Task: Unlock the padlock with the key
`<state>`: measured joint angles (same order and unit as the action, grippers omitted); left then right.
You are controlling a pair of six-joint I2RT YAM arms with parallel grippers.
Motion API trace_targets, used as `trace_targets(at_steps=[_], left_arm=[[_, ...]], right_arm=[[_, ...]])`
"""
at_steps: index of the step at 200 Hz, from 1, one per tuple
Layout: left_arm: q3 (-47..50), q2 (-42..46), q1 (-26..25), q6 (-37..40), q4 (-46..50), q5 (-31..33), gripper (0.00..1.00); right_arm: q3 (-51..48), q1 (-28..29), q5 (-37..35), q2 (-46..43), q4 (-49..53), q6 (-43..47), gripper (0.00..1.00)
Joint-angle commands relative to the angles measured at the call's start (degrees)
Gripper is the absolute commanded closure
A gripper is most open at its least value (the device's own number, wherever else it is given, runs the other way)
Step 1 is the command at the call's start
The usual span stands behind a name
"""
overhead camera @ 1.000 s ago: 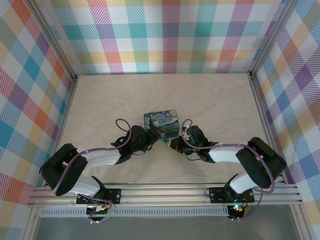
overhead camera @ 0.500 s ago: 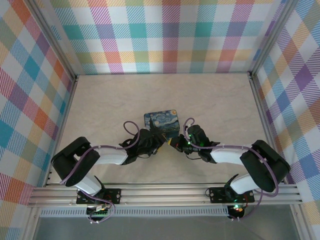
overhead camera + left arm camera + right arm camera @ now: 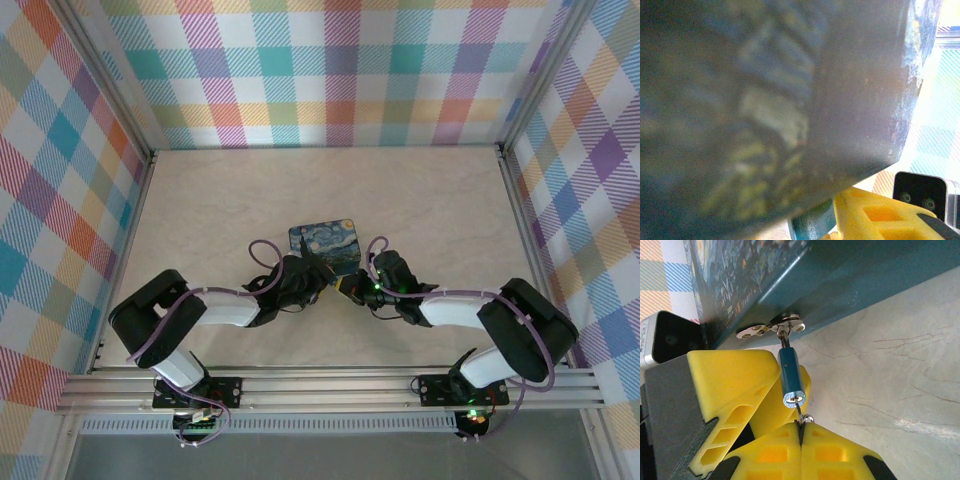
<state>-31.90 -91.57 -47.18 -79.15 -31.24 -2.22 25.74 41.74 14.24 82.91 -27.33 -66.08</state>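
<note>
The padlock (image 3: 790,376), a small dark-blue cylinder, hangs from the metal hasp (image 3: 774,329) on the front of the starry-night box (image 3: 790,275). The silvery key (image 3: 800,416) sticks into its keyhole. My right gripper (image 3: 801,436) is shut on the key's head, just below the lock. The yellow fingers (image 3: 730,385) of my left gripper are still open and closing on the padlock's body from the left side. In the left wrist view the padlock (image 3: 812,225) shows under the blurred box (image 3: 765,100). From above, my left gripper (image 3: 316,277) and right gripper (image 3: 346,287) meet at the box's (image 3: 327,243) near edge.
The box lies on the pale marbled table (image 3: 420,210), with open surface around it. Plaid walls (image 3: 330,70) close in the back and both sides. A metal rail (image 3: 330,385) runs along the near edge by the arm bases.
The left arm's elbow has swung right and folded in closer to the box. Both grippers have stayed at the box's front edge, shifting only slightly.
</note>
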Motion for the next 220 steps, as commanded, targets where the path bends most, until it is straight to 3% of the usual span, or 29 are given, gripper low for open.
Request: trace_targets(at_steps=[1, 96, 157, 220], left_arm=[[-1.3, -0.9, -1.0, -1.3, -2.8, 0.5, 0.61], [-2.0, -1.1, -1.2, -1.4, -2.7, 0.9, 0.8], [-2.1, -0.2, -1.2, -0.7, -1.1, 1.5, 0.97], [-2.5, 1.0, -1.2, 0.1, 0.4, 1.9, 0.99]], right_arm=[[0.8, 0.4, 1.0, 0.5, -2.2, -1.2, 1.0], [-0.6, 0.8, 2.4, 1.3, -8.4, -7.0, 1.0], [-0.7, 0.7, -2.2, -4.8, 1.2, -1.6, 0.78], [-0.9, 0.3, -9.2, -12.1, 10.7, 6.3, 0.52]])
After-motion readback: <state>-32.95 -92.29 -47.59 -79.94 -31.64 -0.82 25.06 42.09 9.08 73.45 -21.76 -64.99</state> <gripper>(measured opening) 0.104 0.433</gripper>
